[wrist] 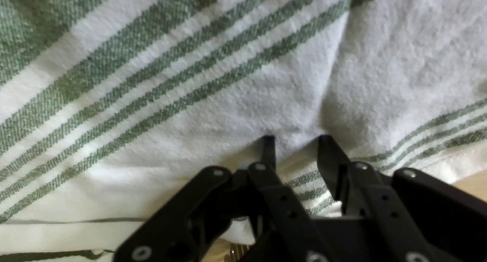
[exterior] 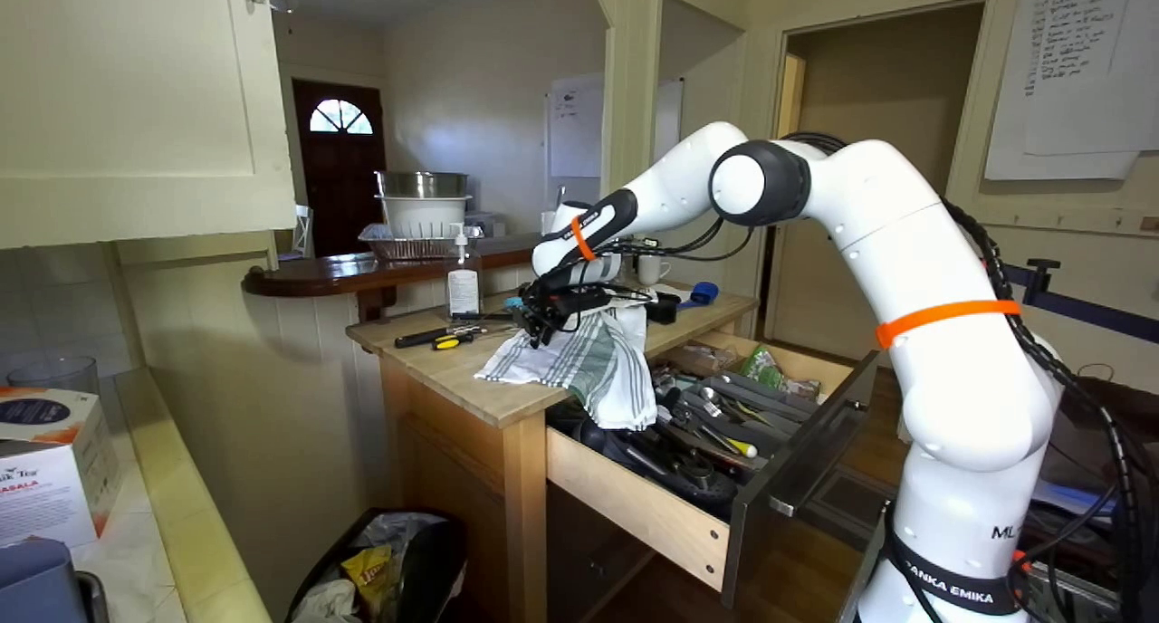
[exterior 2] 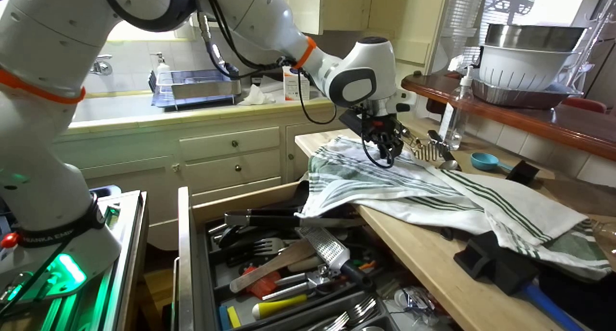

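Under the gripper [wrist: 296,144], across the worktop [exterior 2: 433,259]: a towel [exterior 2: 356,177], with one end hanging over the drawer [exterior: 634,503]. In the drawer, in an exterior view: a grater [exterior 2: 321,247] among other utensils [exterior 2: 281,306], with a spatula [exterior 2: 272,266] to its left. Right of the gripper there: a masher [exterior 2: 427,150], a spoon [exterior 2: 448,165], then a measuring cup [exterior 2: 484,161]. Behind the spoon, before the ledge [exterior 2: 553,126]: a pump bottle [exterior 2: 461,114]. Stacked on the ledge, bottom to top: a tray [exterior 2: 510,96], a colander [exterior 2: 524,70], a bowl [exterior 2: 534,36]. At the back left: a sink [exterior 2: 115,110].
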Motion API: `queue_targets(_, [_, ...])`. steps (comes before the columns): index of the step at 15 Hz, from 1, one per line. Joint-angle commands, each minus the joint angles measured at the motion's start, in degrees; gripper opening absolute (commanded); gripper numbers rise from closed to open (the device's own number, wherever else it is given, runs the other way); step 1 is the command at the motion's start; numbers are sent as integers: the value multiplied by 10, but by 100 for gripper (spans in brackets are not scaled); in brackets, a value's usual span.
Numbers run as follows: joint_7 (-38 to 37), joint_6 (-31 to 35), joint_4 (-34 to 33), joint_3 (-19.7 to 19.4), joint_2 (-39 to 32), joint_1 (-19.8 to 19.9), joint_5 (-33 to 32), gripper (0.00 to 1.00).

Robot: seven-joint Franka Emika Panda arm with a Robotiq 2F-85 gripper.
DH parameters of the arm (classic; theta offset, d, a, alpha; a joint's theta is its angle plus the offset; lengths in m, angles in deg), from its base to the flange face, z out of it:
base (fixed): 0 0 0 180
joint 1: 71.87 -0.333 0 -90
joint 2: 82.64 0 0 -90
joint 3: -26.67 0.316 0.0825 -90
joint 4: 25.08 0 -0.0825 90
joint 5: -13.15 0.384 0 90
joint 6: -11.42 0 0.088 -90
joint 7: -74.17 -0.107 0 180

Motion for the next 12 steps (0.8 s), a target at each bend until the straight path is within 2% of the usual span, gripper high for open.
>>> queue_targets(1, [3,-2,-13,9,-18,-4,-1,37])
queue_targets(12, [25,-36,-85,42,-54,-50,-15,34])
